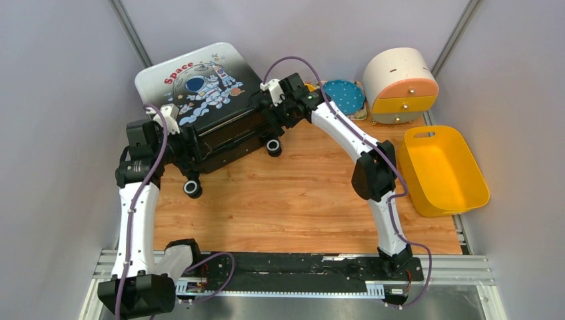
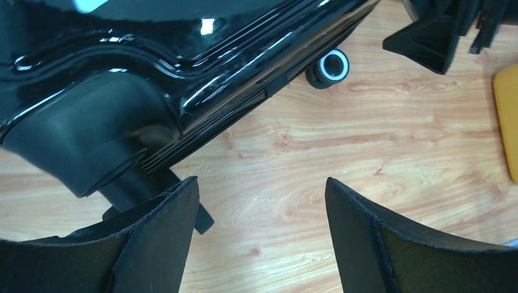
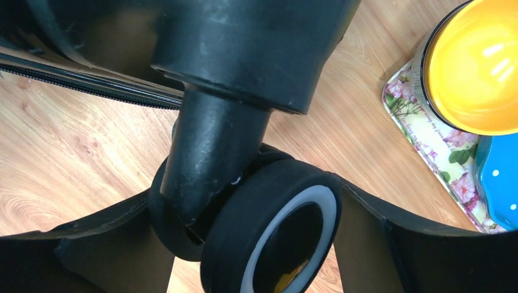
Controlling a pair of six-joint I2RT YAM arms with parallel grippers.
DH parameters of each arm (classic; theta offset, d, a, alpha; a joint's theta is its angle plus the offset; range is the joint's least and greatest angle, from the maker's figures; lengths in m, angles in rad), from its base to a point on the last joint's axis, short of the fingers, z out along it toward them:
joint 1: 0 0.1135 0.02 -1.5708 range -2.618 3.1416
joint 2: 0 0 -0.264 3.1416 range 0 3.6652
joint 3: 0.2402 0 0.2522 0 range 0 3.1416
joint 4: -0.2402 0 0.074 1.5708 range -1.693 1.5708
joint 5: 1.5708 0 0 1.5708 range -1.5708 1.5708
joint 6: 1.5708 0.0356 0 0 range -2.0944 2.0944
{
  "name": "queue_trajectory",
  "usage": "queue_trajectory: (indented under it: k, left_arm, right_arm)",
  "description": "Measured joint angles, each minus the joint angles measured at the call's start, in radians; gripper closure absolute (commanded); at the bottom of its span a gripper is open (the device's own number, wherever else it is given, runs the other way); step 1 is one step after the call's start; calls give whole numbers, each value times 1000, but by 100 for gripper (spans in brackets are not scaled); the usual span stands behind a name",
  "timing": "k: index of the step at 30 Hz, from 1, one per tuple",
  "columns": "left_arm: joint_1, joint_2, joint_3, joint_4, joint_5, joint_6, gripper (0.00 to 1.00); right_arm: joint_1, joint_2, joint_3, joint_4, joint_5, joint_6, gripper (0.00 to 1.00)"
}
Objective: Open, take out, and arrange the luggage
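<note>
— Starting with the left gripper [image 2: 259,241]: how do its fingers [image 2: 162,244] stand?

— Spread wide, with only the bare wood-grain tabletop [image 2: 366,140] between them. Just beyond the left-hand finger lies the large silver-white hard-shell suitcase with the astronaut print and black trim [image 1: 200,83], printed face up at the far left of the table. Its glossy black edge and matt black corner wheel housing [image 2: 91,140] crowd close to that finger. I cannot tell whether they touch.

— And the right gripper [image 3: 247,207]?

— Also spread, straddling a black caster wheel with a white ring [image 3: 275,238] at the suitcase's other near corner. The tyre fills most of the gap. Whether the pads press on it I cannot tell.

— What blocks the way there?

— The thick black wheel stem [image 3: 214,146] and the housing above it stand directly ahead of the fingers, with the zip line running off to the left.

— Anything beside them?

— Off the right-hand finger sits a rectangular floral-patterned tray [image 3: 427,137] carrying a round yellow bowl [image 3: 476,67], with a blue white-dotted dish [image 3: 501,177] touching it. Farther that way, well apart, are a round cream-and-orange drawer box [image 1: 400,83] and a yellow plastic bin [image 1: 443,170] at the table's edge.
</note>
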Motion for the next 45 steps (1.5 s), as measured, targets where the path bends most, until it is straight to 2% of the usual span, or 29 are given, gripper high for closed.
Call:
queue_trajectory:
  k: [4,11,15,18,19,21,22,24,30,32,34,40,45]
  left_arm:
    - [43,-1,-33,6,19,-38,17]
    - [51,1,-44,35,35,-68,17]
    - [58,11,-44,55,43,-80,18]
    - [66,26,-44,66,45,-92,20]
    - [71,33,-44,68,43,-98,19]
    - [84,47,-44,71,40,-109,20]
    - [94,55,-44,72,42,-119,20]
    - [115,71,-40,88,56,-134,21]
    - [146,102,-17,108,79,-165,23]
    - [147,102,-17,114,75,-168,24]
    - [147,103,-17,116,71,-169,25]
    - [148,110,-17,100,76,-174,25]
    - [148,102,-16,80,86,-161,23]
  right_arm:
    - [-2,3,16,-9,-8,-1,17]
    - [0,3,32,-7,-16,-1,17]
    - [5,3,47,-14,-7,-2,21]
    - [16,4,68,-22,0,-3,35]
    - [18,4,74,-21,5,-7,45]
    - [26,4,85,-24,10,-15,55]
    - [30,4,89,-30,14,-13,83]
    - [34,6,90,-51,29,-3,100]
    - [35,5,79,-47,31,1,100]
    - [34,-24,23,-10,24,18,100]
    - [34,-69,-58,31,7,45,100]
    - [50,-290,-441,264,-61,171,100]
    - [95,-439,-633,312,-45,275,100]
